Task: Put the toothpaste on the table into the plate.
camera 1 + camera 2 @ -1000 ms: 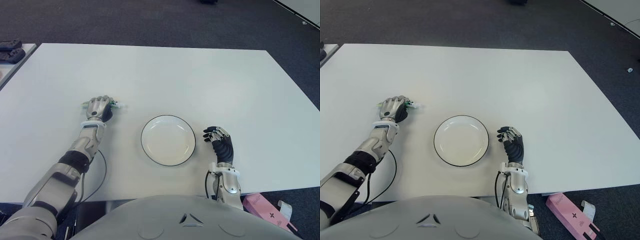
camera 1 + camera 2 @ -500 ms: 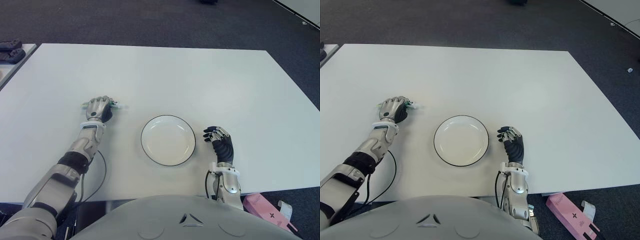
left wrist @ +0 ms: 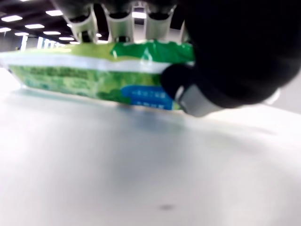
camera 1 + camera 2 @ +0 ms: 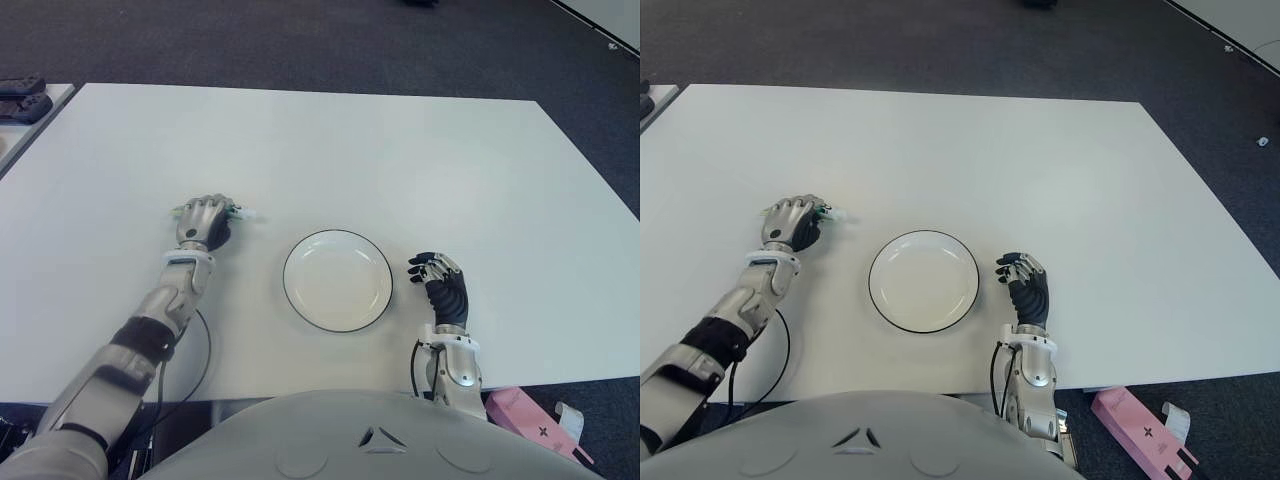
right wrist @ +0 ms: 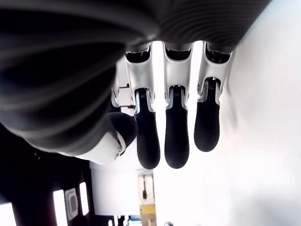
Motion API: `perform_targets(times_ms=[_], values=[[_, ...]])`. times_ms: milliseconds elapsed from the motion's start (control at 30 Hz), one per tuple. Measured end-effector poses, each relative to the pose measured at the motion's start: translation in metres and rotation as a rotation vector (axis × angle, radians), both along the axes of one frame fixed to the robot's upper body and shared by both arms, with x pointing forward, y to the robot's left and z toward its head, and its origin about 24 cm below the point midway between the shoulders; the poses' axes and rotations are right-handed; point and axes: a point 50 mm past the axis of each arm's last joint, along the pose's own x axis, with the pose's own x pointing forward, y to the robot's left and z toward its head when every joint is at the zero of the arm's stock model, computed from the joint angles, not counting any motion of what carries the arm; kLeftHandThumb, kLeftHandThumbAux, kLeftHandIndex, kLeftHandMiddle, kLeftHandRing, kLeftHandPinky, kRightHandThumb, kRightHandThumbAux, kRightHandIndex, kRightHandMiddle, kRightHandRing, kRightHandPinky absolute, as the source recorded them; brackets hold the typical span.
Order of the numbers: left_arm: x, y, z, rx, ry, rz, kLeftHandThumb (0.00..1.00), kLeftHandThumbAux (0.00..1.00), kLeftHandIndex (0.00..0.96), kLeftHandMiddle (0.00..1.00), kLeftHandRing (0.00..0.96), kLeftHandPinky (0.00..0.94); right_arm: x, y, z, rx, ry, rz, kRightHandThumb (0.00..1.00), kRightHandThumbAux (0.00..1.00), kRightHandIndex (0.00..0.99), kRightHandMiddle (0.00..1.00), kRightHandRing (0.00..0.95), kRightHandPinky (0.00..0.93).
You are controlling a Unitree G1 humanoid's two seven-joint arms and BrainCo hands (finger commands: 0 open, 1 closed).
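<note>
Gripping toothpaste (image 3: 89, 77) with left hand (image 4: 204, 220), left of plate (image 4: 337, 280); right hand (image 4: 441, 290) right of plate, fingers loose, holding nothing.

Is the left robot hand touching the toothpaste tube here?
Touching. The left wrist view shows the left robot hand with fingers over the toothpaste tube and thumb pressed against its side.

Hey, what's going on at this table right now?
The robot's left hand is closed around a green toothpaste tube, low over the white table to the left of the plate. The plate has nothing in it, so the toothpaste hasn't been delivered yet. The right hand shows just right of the plate, fingers loosely bent, holding nothing.
</note>
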Motion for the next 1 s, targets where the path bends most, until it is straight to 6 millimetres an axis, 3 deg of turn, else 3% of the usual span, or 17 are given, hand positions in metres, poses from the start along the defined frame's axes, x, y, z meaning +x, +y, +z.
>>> perform_targets(times_ms=[533, 1000], values=[[-0.014, -0.034, 0.049, -0.067, -0.269, -0.183, 0.730, 0.701, 0.441, 0.932, 0.924, 0.919, 0.001, 0.002, 0.000, 0.004, -0.001, 0.004, 0.711, 0.728, 0.429, 0.499, 0.515, 0.514], [-0.031, -0.062, 0.068, -0.201, -0.355, -0.365, 0.734, 0.701, 0.442, 0.901, 0.904, 0.902, 0.002, 0.002, 0.000, 0.001, 0.002, -0.008, 0.711, 0.727, 0.430, 0.499, 0.510, 0.511]])
